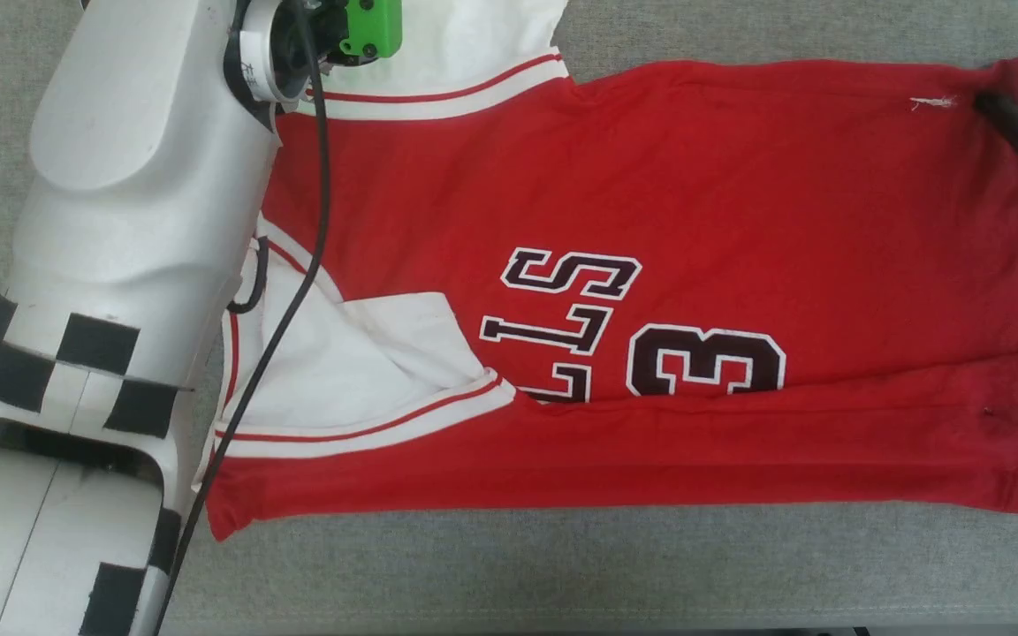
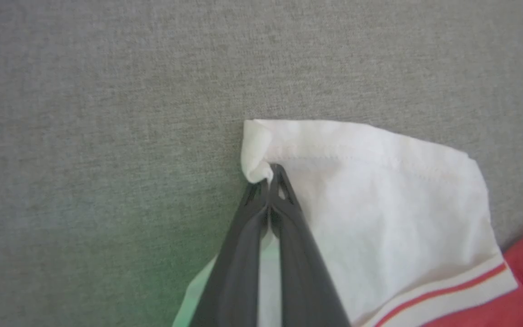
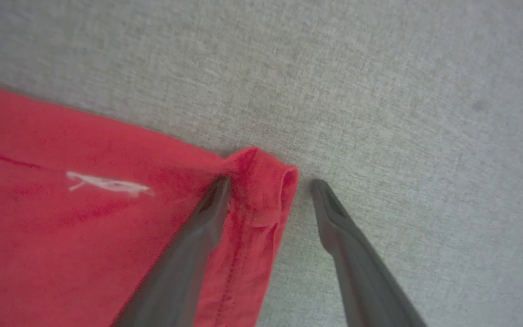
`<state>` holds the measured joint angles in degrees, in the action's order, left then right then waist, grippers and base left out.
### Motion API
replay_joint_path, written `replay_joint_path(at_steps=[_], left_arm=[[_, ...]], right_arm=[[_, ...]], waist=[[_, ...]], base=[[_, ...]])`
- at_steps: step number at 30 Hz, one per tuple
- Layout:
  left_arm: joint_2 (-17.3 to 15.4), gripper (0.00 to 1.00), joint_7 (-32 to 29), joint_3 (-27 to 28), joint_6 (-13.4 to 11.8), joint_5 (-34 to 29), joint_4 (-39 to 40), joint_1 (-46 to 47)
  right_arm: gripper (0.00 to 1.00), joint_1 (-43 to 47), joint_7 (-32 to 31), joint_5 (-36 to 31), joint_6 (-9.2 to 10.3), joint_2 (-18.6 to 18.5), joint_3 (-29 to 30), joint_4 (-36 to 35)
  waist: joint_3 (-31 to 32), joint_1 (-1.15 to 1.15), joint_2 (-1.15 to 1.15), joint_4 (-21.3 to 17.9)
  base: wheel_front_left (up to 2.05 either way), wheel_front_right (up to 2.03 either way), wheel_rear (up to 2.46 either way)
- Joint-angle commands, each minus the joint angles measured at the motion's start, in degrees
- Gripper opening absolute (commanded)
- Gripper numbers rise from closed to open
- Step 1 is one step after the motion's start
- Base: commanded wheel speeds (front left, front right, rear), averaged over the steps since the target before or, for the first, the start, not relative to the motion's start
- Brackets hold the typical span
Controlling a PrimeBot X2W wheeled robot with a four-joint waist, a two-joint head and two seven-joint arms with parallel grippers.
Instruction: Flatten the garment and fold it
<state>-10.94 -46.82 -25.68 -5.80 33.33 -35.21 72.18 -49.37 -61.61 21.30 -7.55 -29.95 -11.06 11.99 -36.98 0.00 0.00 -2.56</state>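
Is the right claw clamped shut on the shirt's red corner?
No, the right gripper stands wide open astride the corner of the garment, not closed on it.

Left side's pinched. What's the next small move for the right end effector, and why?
Probably close the right end effector: its open fingers straddle the jersey's red hem corner, one over the cloth, one over the grey table. The left end effector is shut on the white sleeve corner.

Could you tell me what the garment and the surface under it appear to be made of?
The garment: soft matte cloth, probably a cotton or polyester knit; it creases softly and shows stitched hems. The surface: grey, matte, felt-like or woven fabric covering, going by its fine heathered grain.
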Motion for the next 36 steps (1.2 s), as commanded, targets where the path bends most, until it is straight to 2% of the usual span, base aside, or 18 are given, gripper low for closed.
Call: replay_joint_path(at_steps=[1, 9, 17, 22, 29, 36], left_arm=[[-0.52, 0.0, 0.16, 0.0, -0.47, 0.05, 0.12, -1.51], [-1.17, 0.0, 3.62, 1.7, 0.54, 2.01, 2.08, -3.8], [-2.07, 0.0, 9.53, 4.98, 3.32, 5.86, 5.43, -9.21], [-3.0, 0.0, 10.8, 5.27, 4.33, 7.17, 8.21, -15.06], [-4.62, 0.0, 11.77, 6.79, 3.68, 9.92, 15.25, -26.08], [-5.72, 0.0, 12.49, 9.07, 0.47, 12.51, 22.77, -38.01]], right_arm=[[0.0, 2.25, -0.89, 0.96, 0.06, 1.37, -1.32, 2.1], [0.0, 3.37, 4.45, 1.78, 0.06, 0.82, 1.46, 1.82], [0.0, 7.39, 12.0, 2.44, 0.06, 1.32, 5.49, 2.11], [0.0, 13.04, 14.98, 2.66, 0.06, 1.98, 8.69, 2.01], [0.0, 22.86, 17.37, 2.18, 0.06, 4.57, 12.46, 0.97], [0.0, 29.99, 19.14, 1.38, 0.06, 6.45, 14.91, 0.92]], waist=[[0.08, 0.0, 0.0, -0.01], [4.49, 0.0, 0.0, 0.22], [14.57, 0.0, 0.0, 1.63], [20.69, 0.0, 0.0, 3.09], [26.28, 0.0, 0.0, 3.95], [28.48, 0.0, 0.0, 4.55]], base=[[0.0, 0.0, 0.0], [0.0, 0.0, 0.0], [0.0, 0.0, 0.0], [0.0, 0.0, 0.0], [0.0, 0.0, 0.0], [0.0, 0.0, 0.0]])
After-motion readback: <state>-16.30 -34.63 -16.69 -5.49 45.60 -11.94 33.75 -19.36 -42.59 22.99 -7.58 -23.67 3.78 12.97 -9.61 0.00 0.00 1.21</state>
